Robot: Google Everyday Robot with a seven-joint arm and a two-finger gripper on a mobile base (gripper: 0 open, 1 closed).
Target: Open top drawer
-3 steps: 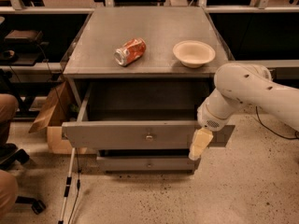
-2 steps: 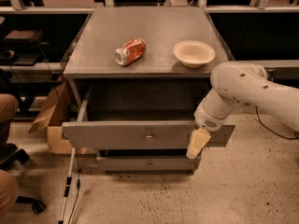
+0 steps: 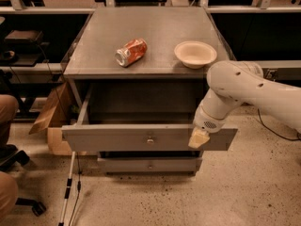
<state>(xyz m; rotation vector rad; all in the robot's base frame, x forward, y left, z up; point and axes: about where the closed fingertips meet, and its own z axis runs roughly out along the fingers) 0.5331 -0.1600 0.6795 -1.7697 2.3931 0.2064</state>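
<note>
Since a second ago: arm (image 3: 254, 86) elbow has swung left, and gripper (image 3: 198, 138) has crept slightly left and up. Top drawer (image 3: 113, 138) front panel shows no visible shift.

Current positions:
- Top drawer stands pulled well out toward the near side. Its dark box is exposed under the worktop (image 3: 155, 27), and its knob (image 3: 150, 139) is bare at panel centre.
- Gripper hangs in front of the panel's right part, well right of the knob and overlapping the panel face. Contact with the panel: cannot tell. Grip state: cannot tell, as only a single pale tip shows.
- Lower drawer (image 3: 149, 164) is closed and sits back beneath the open one.
- A crushed can (image 3: 130, 52) lies on its side on the worktop, left of centre. A bowl (image 3: 195, 53) stands upright near the right edge.

Judgement: the drawer looks open, but the pull appears not yet done. The gripper's place off the knob fits an arm closing on the panel to pull, not one clearing away. Can and bowl sit back on the worktop, above the drawer's travel, so neither interferes.

Writing: the can is red-orange with pale markings, nothing legible. No labels visible on the drawers or the arm.
</note>
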